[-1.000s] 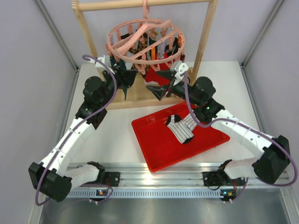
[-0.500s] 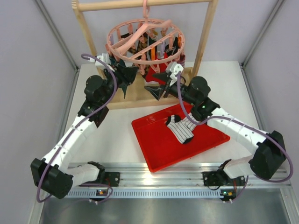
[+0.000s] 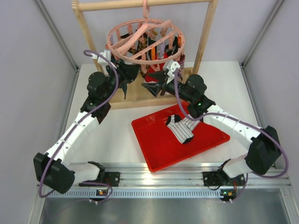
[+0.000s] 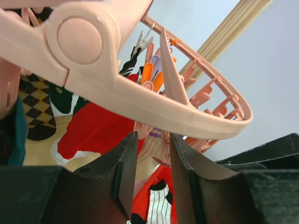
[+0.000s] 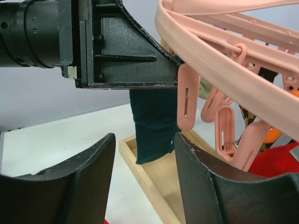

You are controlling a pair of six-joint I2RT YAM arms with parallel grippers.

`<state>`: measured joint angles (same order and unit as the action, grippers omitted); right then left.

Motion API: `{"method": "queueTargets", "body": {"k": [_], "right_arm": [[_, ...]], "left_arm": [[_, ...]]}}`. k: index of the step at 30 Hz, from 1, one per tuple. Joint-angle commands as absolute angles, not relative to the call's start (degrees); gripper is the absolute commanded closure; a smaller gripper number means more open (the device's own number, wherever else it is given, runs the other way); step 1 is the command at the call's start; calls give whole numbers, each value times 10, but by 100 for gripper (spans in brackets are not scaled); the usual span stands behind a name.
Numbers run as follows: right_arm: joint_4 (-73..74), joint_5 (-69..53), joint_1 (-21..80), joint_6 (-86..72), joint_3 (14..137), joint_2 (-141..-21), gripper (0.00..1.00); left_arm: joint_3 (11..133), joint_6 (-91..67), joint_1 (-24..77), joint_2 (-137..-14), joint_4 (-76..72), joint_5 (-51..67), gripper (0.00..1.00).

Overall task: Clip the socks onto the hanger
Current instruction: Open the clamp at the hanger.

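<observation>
Reaching up beneath the round pink clip hanger (image 3: 140, 59), the left gripper (image 3: 128, 74) and the right gripper (image 3: 156, 83) face each other under its rings. The hanger is hooked on the top bar of a wooden rack frame (image 3: 140, 4).

The left jaws stand a narrow way apart, just below the hanger's outer ring. A pale pink peg (image 4: 150, 150) shows in the gap at their tips, but whether they pinch it cannot be told. Beyond those jaws hang a red sock (image 4: 98, 126) and a black-and-yellow diamond-patterned sock (image 4: 35, 107).

The right jaws are spread wide and hold nothing. A pink peg (image 5: 186, 100) dangles from the ring just above the tip of one jaw, and a dark teal sock (image 5: 152, 126) hangs straight ahead between them, with the black body of the left gripper above it.

The white pinstriped socks (image 3: 182, 127) lie bunched together on a red tray (image 3: 161, 149) on the white surface (image 3: 117, 140), well below both pairs of jaws and clear of every peg. A strip of one sock also shows far beneath the gap of the left jaws.
</observation>
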<state>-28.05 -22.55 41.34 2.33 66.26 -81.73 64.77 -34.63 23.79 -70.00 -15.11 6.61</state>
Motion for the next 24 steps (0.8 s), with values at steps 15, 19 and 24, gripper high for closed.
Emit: {"method": "queueTargets", "body": {"k": [15, 19, 24], "right_arm": [[-346, -220, 405, 4, 719, -850, 49], [-354, -226, 401, -11, 735, -863, 51], [-349, -236, 401, -20, 761, -882, 52]], "left_arm": [[694, -352, 241, -702, -168, 77, 94], [698, -352, 241, -700, -152, 83, 100], [697, -346, 241, -691, -134, 93, 100]]}}
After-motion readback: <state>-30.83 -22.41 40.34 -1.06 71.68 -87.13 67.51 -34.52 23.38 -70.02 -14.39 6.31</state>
